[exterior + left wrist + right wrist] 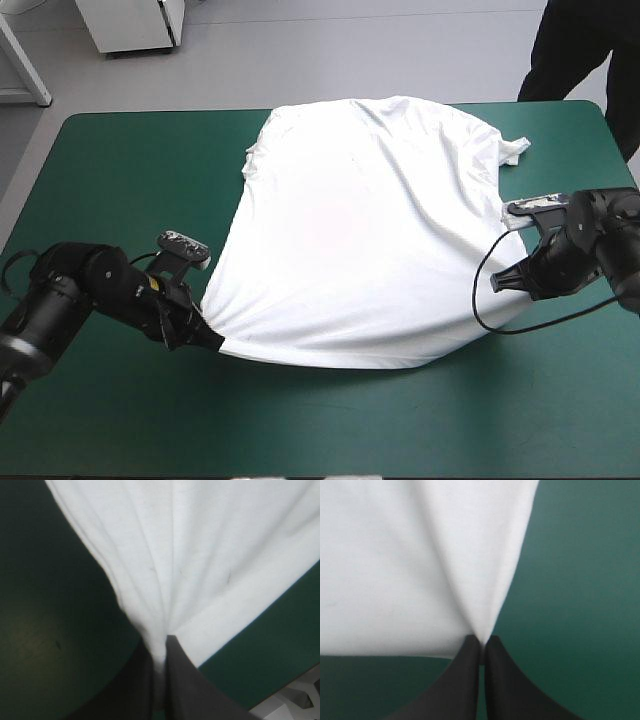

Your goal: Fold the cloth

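high view shows the t-shirt point(360, 230) spread mostly flat across the middle of the table point(120, 170); it looks soft, light and limp, best held at its corners, where the left pincer point(213, 340) and right pincer point(497, 283), all but closed, each pinch a corner toward the table's near edge.

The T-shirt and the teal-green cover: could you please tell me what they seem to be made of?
T-shirt: likely thin, soft matte knit fabric; it gathers into fine pleats where the left end effector pinches it. Teal-green cover: smooth sheet, perhaps vinyl or rubber; faint sheen, no weave.
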`<action>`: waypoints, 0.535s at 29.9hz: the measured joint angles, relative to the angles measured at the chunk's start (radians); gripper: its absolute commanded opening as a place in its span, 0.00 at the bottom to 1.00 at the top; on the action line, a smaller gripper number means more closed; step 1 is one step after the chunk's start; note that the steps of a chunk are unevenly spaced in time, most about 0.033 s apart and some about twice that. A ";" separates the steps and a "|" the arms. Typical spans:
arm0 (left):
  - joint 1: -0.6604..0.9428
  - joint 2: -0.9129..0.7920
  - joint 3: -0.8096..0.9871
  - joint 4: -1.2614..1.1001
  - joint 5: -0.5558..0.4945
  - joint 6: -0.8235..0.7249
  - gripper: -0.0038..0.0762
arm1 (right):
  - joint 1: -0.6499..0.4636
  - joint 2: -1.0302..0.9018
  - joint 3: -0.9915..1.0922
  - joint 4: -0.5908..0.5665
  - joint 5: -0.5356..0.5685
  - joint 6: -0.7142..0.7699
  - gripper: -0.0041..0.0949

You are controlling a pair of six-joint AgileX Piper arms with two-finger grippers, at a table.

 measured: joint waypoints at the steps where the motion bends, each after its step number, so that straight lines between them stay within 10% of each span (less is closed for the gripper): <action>1: 0.000 -0.020 0.014 0.003 0.001 -0.003 0.02 | 0.000 -0.021 0.008 0.007 0.000 0.000 0.02; 16: 0.000 -0.234 0.218 -0.062 0.003 -0.082 0.02 | 0.059 -0.272 0.343 -0.023 -0.002 0.034 0.02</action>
